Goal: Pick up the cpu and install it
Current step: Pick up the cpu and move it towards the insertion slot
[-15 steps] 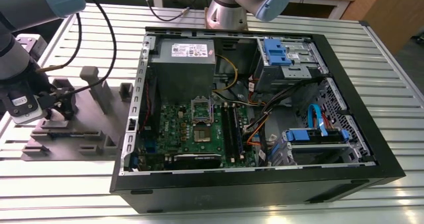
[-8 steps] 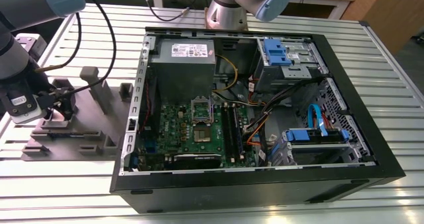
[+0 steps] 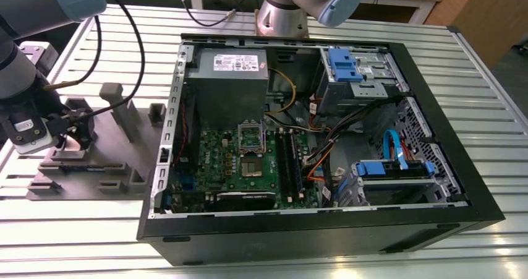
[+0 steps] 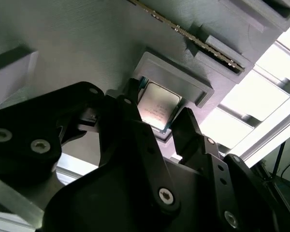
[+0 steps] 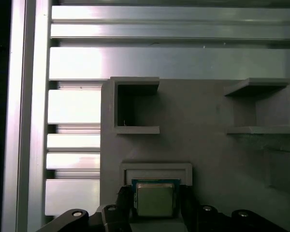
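Note:
The cpu [image 4: 158,105], a small square chip with a pale metal top, lies in a framed pocket of the grey plastic tray [image 4: 63,38]. In the first wrist view the cpu [image 5: 154,199] sits near the picture's bottom edge. My gripper [image 4: 158,108] is down over it, one black finger by each of two opposite sides of the chip, not shut on it. In the exterior view the gripper [image 3: 70,137] hangs over the tray [image 3: 107,174] at the exterior view's left. The green motherboard [image 3: 247,167] with its socket frame [image 3: 250,137] lies inside the open computer case.
The black computer case [image 3: 330,229] lies open on the slatted metal table [image 3: 462,93], to the exterior view's right of the tray. Upright grey blocks [image 3: 115,106] rise from the tray. A second arm's base [image 3: 285,13] stands behind the case. Cables hang near my arm.

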